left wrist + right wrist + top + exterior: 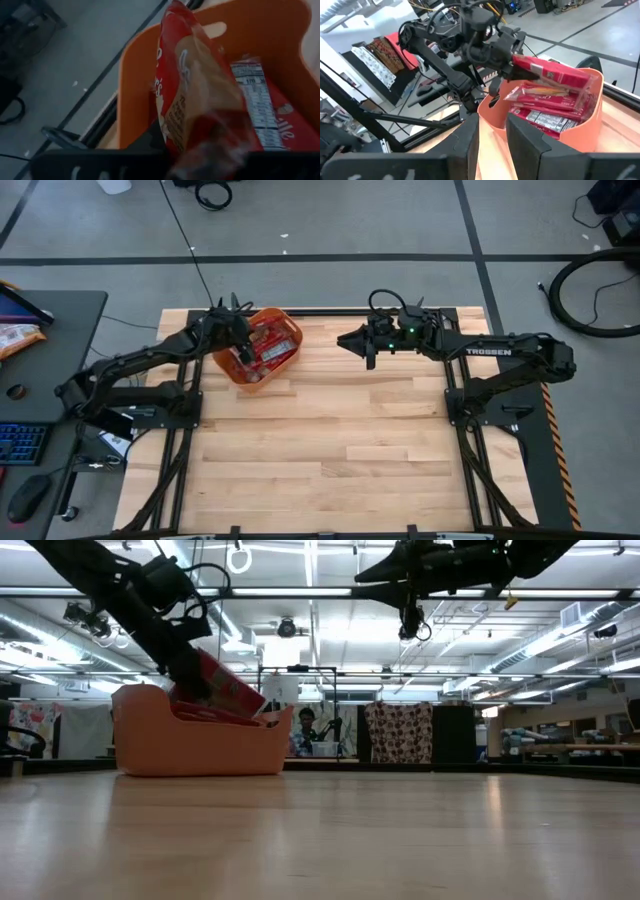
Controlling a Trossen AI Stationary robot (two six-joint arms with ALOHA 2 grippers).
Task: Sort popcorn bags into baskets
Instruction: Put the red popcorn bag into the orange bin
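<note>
Entry: left tool [507, 52], clenched on one popcorn bag [551, 73] at that packet's end, poised over the orange basket [195, 745]. The held packet slopes down from the tool, its long axis slanting from the grip toward the basket's far wall, lower end among the packets below (whether it rests on them or only overlaps cannot be told), the printed cream picture [195, 95] facing the left wrist camera. Beneath and beyond the tool: further red packets [547, 107] stacked flat in the basket, long axes roughly along the tub's length, one turned label-side up (white nutrition panel [257, 107]). Farther off, across the desk [330, 450]: right tool [368, 346], held high and well apart from the basket, fingers released and holding nothing, pointed toward the tub. Progress, as judged: nearly complete; no loose packet shows on the bare desk in the overhead view, so the held bag appears to be the last or among the last. Remaining: let go of this packet into the basket and withdraw.
</note>
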